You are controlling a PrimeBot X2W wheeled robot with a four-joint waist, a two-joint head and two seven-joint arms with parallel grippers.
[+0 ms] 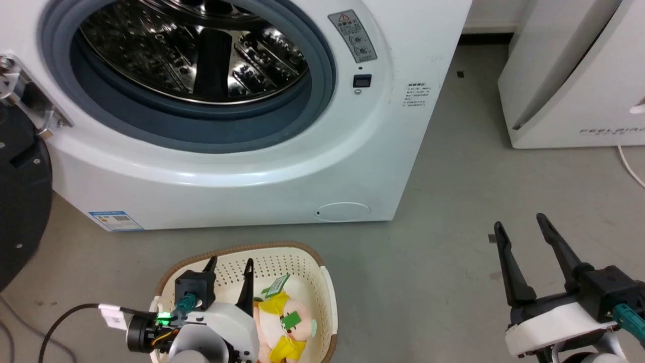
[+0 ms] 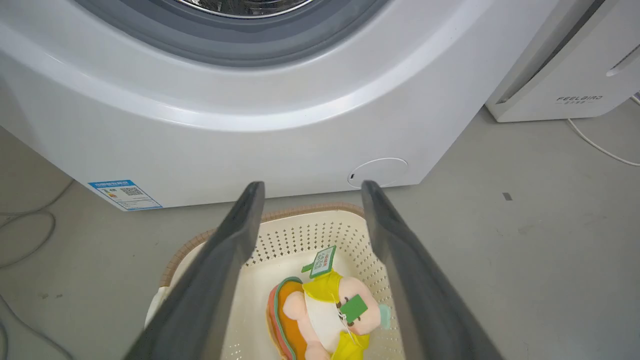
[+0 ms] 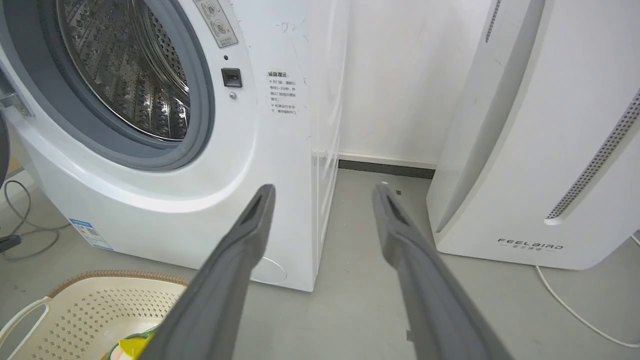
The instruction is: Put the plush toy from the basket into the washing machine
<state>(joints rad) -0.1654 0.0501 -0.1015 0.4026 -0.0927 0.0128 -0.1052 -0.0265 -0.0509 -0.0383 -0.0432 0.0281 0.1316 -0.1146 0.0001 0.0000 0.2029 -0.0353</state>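
Plush toy [image 2: 325, 315] lying in the basket [image 2: 300, 235], lower part cut off at the frame edge, left gripper [image 2: 311, 187] hovering over the basket, fingers spread wide, holding nothing, right gripper [image 1: 520, 222] likewise spread and empty over the floor [image 1: 453, 252], washing machine [image 1: 252, 171] just behind.

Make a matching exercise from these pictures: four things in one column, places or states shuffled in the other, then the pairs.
1. small pink-and-yellow plush toy
2. left gripper
3. right gripper
4. black-framed round door

A. open, over bare grey floor
B. swung open beside the white front-loading washing machine
C. lying in the cream perforated plastic basket
D. open, over that basket

Pairs: 1-C, 2-D, 3-A, 4-B
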